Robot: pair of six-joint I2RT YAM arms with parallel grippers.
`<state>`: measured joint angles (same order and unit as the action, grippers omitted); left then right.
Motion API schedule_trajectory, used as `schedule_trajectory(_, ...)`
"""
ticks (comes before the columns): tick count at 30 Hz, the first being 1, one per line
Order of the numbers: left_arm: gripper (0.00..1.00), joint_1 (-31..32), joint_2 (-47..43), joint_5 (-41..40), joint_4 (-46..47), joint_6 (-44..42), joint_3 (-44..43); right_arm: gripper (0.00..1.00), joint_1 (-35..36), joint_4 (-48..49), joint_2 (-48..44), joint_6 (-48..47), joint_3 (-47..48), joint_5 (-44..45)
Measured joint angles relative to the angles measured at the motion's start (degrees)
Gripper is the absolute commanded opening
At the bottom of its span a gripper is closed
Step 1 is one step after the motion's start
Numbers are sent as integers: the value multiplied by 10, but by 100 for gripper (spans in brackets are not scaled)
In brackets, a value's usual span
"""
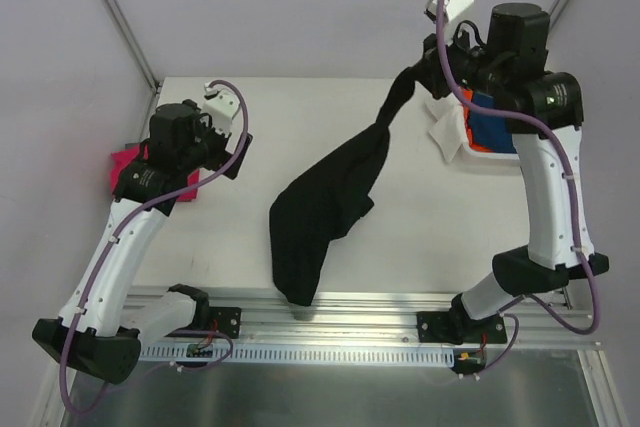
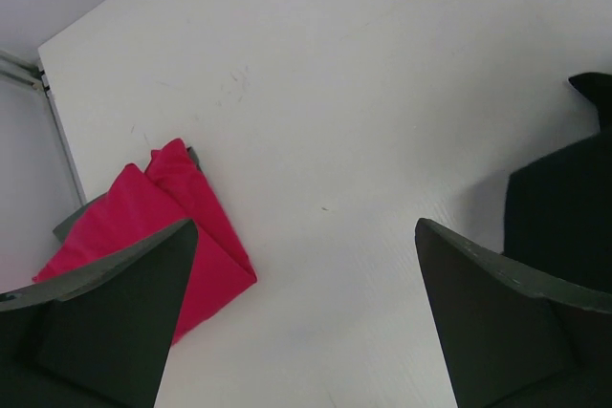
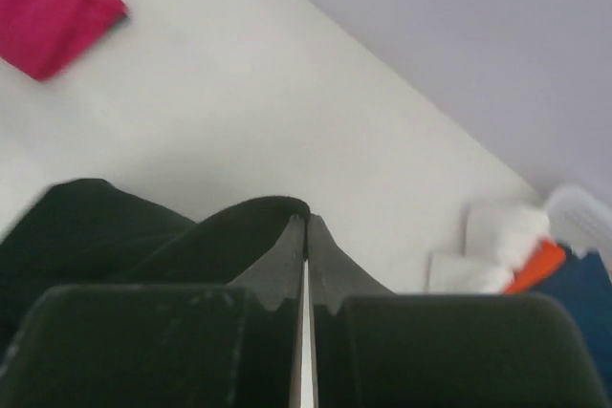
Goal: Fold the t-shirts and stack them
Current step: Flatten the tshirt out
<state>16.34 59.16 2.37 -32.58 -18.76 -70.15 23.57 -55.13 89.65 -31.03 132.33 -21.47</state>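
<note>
Right pincer (image 3: 306, 221) grips the black t-shirt (image 1: 320, 212), stretched toward 7 o'clock; we judge the open left pincer (image 2: 306, 228), at its 9 o'clock, probably nearer the low end.

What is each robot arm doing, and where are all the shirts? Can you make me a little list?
right gripper: shut on one end of the black t-shirt, holding it up
black t-shirt: unfolded, the rest trailing over the table toward its near edge
left gripper: open, empty, above the table
pink t-shirt: folded, lying at the table's left side
basket: far right, holding a blue t-shirt and an orange t-shirt
white cloth: at the basket's left edge
</note>
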Motion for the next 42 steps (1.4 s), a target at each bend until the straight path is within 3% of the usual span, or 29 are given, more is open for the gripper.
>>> schedule_trajectory(3,99,-9,16,-1,3,5,-11,1,-56,-11,25,-47,-53,31)
schedule_trajectory(8,99,-11,53,2,11,16,-35,1,-64,-51,115,-90,-172,28)
schedule_trajectory(12,96,-11,72,52,3,23,-46,1,-64,-72,211,-89,-169,25)
schedule_trajectory(17,94,7,71,122,-23,30,-42,1,-64,-70,219,-89,-165,28)
schedule_trajectory(23,95,101,65,99,-47,-50,74,0,-71,-58,230,-84,-151,44)
schedule_trajectory(32,95,301,144,18,-64,-115,79,1,-110,-25,384,-61,-1,49)
schedule_trajectory(36,93,356,241,7,-69,-115,42,1,-120,3,462,-42,78,57)
schedule_trajectory(42,93,414,458,-27,-70,-77,-112,1,-127,37,497,-40,109,74)
